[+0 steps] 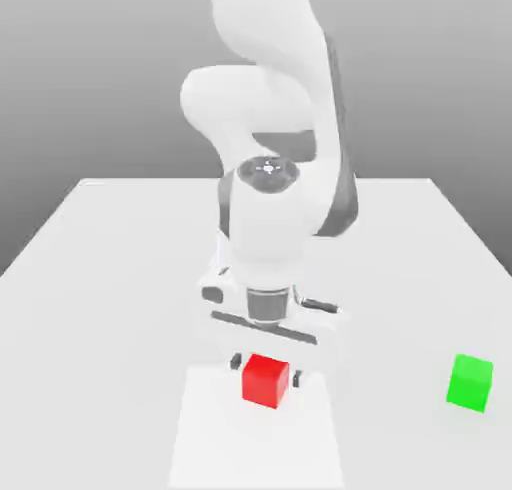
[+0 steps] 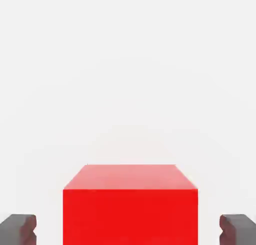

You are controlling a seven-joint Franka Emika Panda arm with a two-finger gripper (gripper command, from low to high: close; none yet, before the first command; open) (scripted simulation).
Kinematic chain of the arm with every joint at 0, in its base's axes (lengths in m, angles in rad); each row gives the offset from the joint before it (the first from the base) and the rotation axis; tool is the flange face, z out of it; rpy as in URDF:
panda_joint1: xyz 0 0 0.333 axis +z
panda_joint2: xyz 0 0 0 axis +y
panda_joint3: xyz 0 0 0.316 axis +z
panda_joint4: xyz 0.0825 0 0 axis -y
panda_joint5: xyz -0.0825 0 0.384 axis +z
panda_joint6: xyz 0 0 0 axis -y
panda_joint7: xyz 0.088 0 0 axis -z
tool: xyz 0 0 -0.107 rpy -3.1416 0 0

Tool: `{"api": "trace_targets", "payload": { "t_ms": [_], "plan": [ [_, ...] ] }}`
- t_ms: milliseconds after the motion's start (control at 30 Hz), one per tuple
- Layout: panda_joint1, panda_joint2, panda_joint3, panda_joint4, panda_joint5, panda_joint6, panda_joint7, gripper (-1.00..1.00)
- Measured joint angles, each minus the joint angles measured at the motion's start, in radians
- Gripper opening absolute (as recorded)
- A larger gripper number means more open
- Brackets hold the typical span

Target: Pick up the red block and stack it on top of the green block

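1. Red block sits flat on the white surface, in the exterior view's lower middle. It is upright, with one corner edge turned toward the camera.
2. Tool is directly over the red block, pointing straight down, with one dark finger low on either side of the block.
3. Tool state is released. In the hand view the tool straddles the red block, and each finger shows a strip of white surface between itself and the block's side (so no contact on either side and nothing is grasped).
4. The fingertips are below the red block's top face. The block's bottom edge still rests on the surface and is not lifted.
5. Green block is well apart from the red block, off to the exterior view's right and about level with it. It is also resting on the surface, alone, with nothing on top.
6. White arm rises behind and above the red block. Its wrist and the grey-trimmed hand body sit just above the block.
7. A paler rectangular patch of surface lies under and in front of the red block (what it is, cannot tell).
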State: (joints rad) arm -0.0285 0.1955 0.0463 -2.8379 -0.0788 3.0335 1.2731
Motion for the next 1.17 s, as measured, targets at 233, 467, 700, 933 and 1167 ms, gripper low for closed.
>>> {"api": "trace_targets", "payload": {
  "t_ms": [233,467,700,933,1167],
  "plan": [
    [-0.015,-0.05,0.02,-0.007,0.017,-0.042,-0.011,-1.0],
    [0.044,-0.239,0.065,-0.006,0.091,-0.232,-0.044,-1.0],
    [0.26,-0.185,0.182,0.152,0.07,-0.338,0.084,-1.0],
    [0.427,-0.08,0.255,0.284,0.004,-0.369,0.224,-1.0],
    [0.465,0.046,0.203,0.296,-0.086,-0.26,0.292,1.0]
  ]
}}
